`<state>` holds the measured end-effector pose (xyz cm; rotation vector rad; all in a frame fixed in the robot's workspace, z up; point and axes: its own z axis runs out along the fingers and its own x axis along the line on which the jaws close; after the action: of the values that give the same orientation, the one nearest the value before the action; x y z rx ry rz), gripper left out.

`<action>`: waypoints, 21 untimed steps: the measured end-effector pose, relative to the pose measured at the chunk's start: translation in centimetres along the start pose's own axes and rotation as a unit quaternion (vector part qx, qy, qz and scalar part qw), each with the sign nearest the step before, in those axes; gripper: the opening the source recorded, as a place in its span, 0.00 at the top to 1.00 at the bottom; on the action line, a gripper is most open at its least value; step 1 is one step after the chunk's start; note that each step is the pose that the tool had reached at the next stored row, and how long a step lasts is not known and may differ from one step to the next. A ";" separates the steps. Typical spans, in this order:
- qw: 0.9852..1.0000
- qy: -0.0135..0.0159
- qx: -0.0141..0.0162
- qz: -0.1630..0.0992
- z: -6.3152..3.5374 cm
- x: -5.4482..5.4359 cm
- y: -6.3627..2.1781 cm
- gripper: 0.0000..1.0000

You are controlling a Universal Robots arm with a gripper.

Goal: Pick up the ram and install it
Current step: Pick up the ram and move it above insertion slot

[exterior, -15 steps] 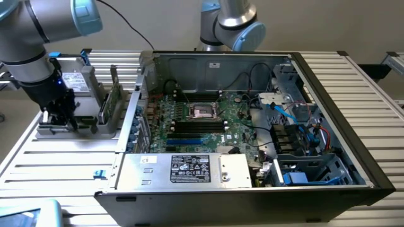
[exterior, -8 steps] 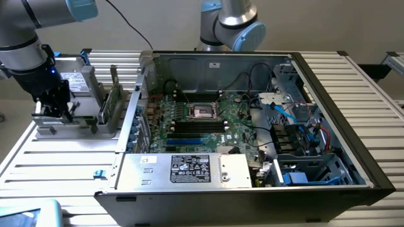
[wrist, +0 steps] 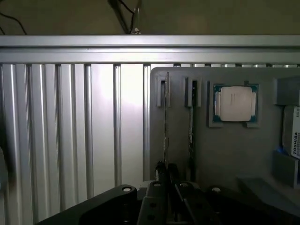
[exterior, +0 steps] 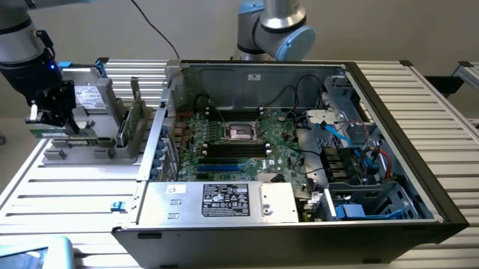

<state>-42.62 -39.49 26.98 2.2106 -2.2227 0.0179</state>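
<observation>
Legibly, TOSHIBA marks a drive (wrist: 292, 137) near the ram (wrist: 165, 129).

A robotics lab: a ribbed aluminium table (exterior: 67, 196) bears an opened computer case (exterior: 247, 84) beside a grey parts fixture (exterior: 90, 152).

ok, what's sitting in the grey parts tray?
The ram is lifted out in the gripper; the tray holds a second stick in a slot, a CPU in its pocket, a Toshiba-labelled drive. The gripper covers both sticks' near ends.
</observation>
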 end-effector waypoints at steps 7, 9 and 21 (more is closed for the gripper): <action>1.000 0.000 0.000 0.000 -3.16 0.0 -0.32 0.87; 1.000 0.000 0.000 0.000 -4.08 0.0 -0.72 0.87; 1.000 0.000 0.000 0.000 -8.40 0.1 -4.38 0.87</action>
<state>-38.27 -39.49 35.40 2.2107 -2.2229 0.0183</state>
